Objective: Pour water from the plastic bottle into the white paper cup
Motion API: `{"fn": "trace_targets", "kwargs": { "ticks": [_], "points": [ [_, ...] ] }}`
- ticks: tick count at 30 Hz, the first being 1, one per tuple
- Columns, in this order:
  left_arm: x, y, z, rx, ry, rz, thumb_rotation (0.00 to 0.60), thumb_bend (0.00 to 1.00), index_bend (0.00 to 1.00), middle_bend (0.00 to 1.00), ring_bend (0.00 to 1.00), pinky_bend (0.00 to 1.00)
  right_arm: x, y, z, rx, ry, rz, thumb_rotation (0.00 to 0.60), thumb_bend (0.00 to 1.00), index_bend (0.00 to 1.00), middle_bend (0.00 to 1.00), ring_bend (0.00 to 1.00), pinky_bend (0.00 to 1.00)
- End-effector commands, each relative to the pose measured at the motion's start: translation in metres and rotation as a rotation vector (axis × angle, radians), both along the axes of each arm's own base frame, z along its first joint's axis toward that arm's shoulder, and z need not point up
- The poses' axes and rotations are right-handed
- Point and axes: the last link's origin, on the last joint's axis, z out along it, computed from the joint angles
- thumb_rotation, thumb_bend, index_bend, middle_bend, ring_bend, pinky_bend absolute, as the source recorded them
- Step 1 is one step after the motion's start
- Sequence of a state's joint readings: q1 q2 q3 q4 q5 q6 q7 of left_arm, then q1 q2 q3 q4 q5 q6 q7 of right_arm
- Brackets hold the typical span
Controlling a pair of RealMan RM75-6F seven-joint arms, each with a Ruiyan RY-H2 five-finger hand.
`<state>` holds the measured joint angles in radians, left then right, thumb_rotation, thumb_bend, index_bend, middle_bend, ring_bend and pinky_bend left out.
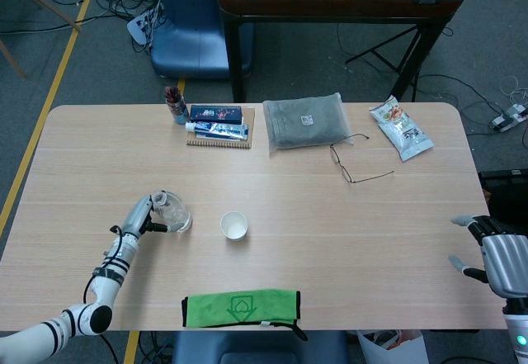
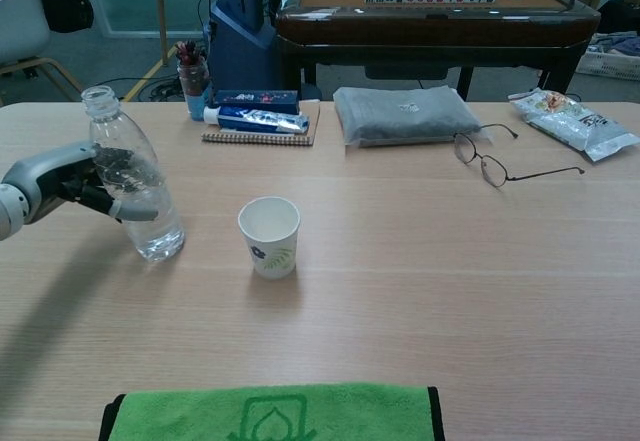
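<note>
One bench (image 1: 330,240), carrying all items. Green cloth (image 1: 240,308) at its near edge, nearer than the white paper cup (image 2: 269,236). Plastic bottle (image 2: 133,187), uncapped, upright left of the cup, base apparently on the bench. Left hand (image 2: 62,174): fingers wrapped around the bottle. Right hand (image 1: 497,261), far right of the cup: fingers spread, holding nothing.
</note>
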<state>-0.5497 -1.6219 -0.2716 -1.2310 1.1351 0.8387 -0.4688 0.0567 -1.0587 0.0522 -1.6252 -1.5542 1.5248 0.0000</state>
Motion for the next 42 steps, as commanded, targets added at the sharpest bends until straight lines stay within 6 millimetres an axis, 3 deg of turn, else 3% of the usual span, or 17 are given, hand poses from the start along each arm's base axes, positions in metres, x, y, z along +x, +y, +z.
{"fn": "trace_targets", "kwargs": {
  "ticks": [1, 16, 27, 36, 42],
  "points": [
    [0.001, 0.000, 0.000, 0.004, -0.003, -0.006, 0.600, 0.08, 0.46, 0.40, 0.39, 0.53, 0.000, 0.000, 0.000, 0.001, 0.000, 0.000, 0.600, 0.08, 0.35, 0.38, 0.32, 0.52],
    [0.014, -0.004, 0.003, 0.035, 0.077, -0.113, 0.600, 0.08, 0.53, 0.47, 0.45, 0.58, 0.001, 0.000, 0.001, -0.002, -0.004, 0.002, 0.600, 0.07, 0.35, 0.39, 0.32, 0.52],
    [0.042, -0.004, 0.011, 0.113, 0.410, -0.344, 0.600, 0.08, 0.53, 0.48, 0.45, 0.58, 0.003, 0.001, 0.000, 0.004, -0.007, 0.011, 0.600, 0.08, 0.35, 0.39, 0.32, 0.52],
    [0.051, 0.001, 0.014, 0.158, 0.732, -0.459, 0.600, 0.08, 0.55, 0.49, 0.46, 0.59, 0.002, 0.001, 0.000, 0.006, -0.009, 0.010, 0.600, 0.07, 0.35, 0.39, 0.32, 0.52],
    [0.059, 0.004, 0.013, 0.166, 0.847, -0.508, 0.600, 0.08, 0.56, 0.50, 0.47, 0.60, 0.001, 0.000, 0.000, 0.009, -0.009, 0.004, 0.600, 0.07, 0.35, 0.39, 0.32, 0.52]
  ]
}}
